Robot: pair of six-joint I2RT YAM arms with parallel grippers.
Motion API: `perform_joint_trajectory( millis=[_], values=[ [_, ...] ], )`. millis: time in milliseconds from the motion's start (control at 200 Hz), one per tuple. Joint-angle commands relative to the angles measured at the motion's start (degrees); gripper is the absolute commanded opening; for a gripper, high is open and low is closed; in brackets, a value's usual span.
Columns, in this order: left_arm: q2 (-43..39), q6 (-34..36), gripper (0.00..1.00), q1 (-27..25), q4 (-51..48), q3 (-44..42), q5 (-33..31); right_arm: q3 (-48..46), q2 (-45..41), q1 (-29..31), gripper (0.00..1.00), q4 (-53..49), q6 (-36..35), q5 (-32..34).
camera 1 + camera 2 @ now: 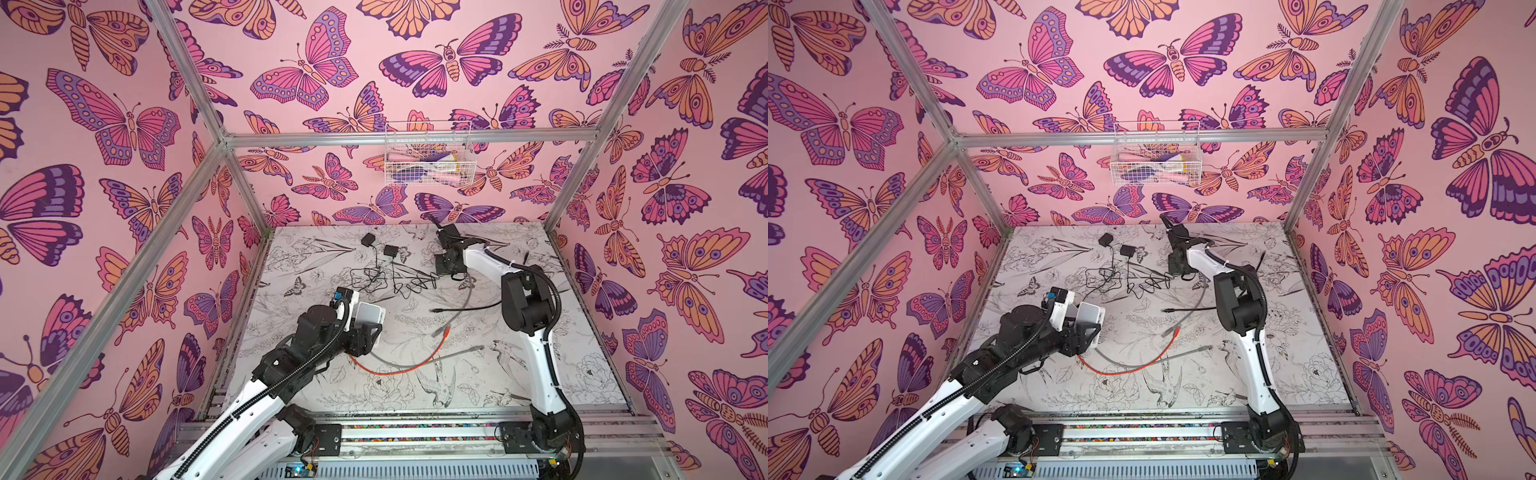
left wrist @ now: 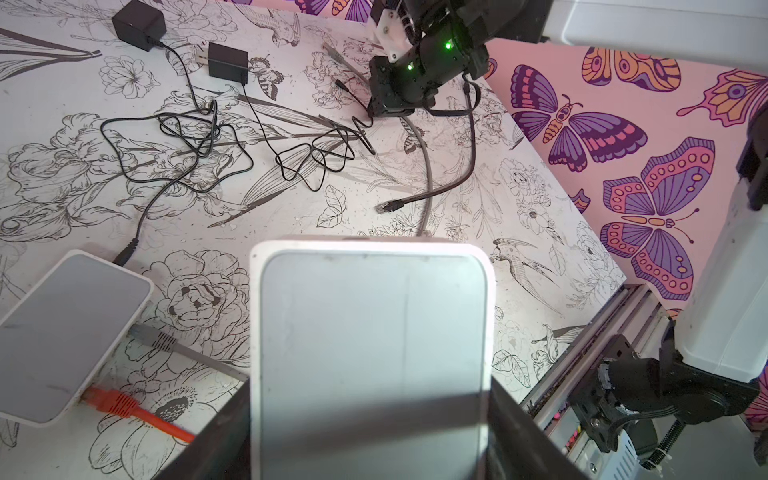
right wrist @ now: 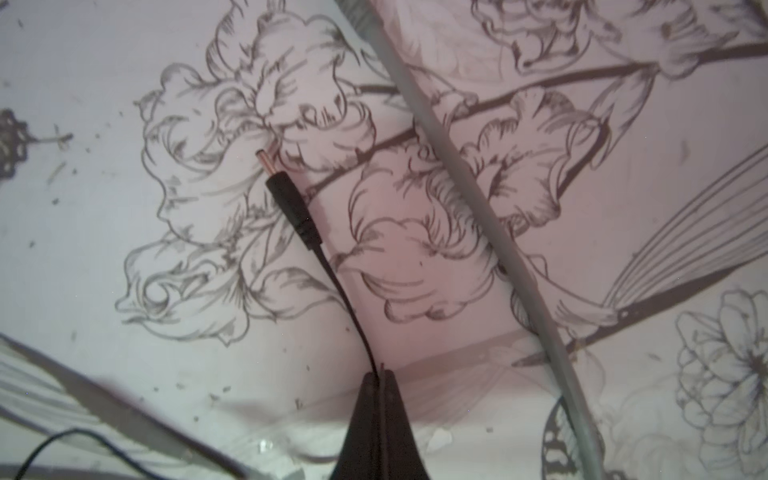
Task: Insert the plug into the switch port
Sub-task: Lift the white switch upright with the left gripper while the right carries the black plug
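The table (image 1: 561, 374), covered in a white sheet printed with black line-drawn flowers and birds, carries two black boxy power adapters (image 1: 368, 240) (image 1: 391, 250), tangled thin black cords (image 1: 374, 278), a black network cable (image 1: 465, 308), a grey network cable (image 1: 457, 353), an orange network cable (image 1: 386, 373) and a flat white plastic switch box (image 2: 62, 332).

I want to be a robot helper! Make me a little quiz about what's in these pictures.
1. True or false: the right gripper has its jaws shut on the thin black cord behind the plug.
2. What colour is the box held up by the left gripper? A) white B) black C) orange
3. Fill in: the second box, lying on the table, has a grey cable and a bright cable in it; the bright one is ___.

Key: 1 true; 2 A; 3 orange.
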Motion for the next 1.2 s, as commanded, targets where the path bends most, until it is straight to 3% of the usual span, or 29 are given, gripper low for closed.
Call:
perform_joint_trajectory(
  millis=[0,125,316,426,521,646,812,947,1032,1197],
  values=[
    [-2.49,-0.88,0.28,-0.09,2.3,-0.86,2.43,-8.35,-7.22,0.44,0.0,2.98,-1.23,-3.93],
    [-4.4,-1.49,0.28,-0.12,3.93,-2.98,2.67,-21.16,-21.36,4.4,0.0,14.24,-10.58,7.01],
    [-5.49,-2.72,0.27,0.03,2.91,-3.67,-4.04,-51.32,-37.63,18.47,0.0,52.16,-41.26,18.63],
    [-8.51,-4.43,0.26,0.87,2.01,-3.88,-10.11,-63.17,-38.91,24.68,0.0,64.36,-57.51,11.54],
    [-11.1,-5.09,0.26,2.0,1.03,-3.82,-13.05,-65.14,-35.45,26.91,0.0,67.84,-58.92,14.9],
    [-14.36,-5.13,0.26,2.36,-1.43,-3.32,-15.46,-64.72,-35.81,26.96,0.26,65.33,-54.03,17.21],
    [-15.53,-4.08,0.26,2.59,-3.89,-2.66,-16.62,-61.39,-43.22,26.93,0.59,51.47,-39.53,8.23],
    [-15.44,-3.67,0.26,2.67,-3.81,-2.66,-16.81,-51.7,-45.47,26.57,0.6,34.57,-24.81,6.54],
    [-15.37,-3.29,0.26,2.76,-3.76,-2.66,-17.34,-44.45,-44.04,26.32,0.61,24.65,-14.41,0.94],
    [-16.41,-3.78,0.26,2.8,-3.89,-2.57,-17.69,-38.93,-38.91,25.69,0.62,24.65,4.14,-8.57]
  ],
)
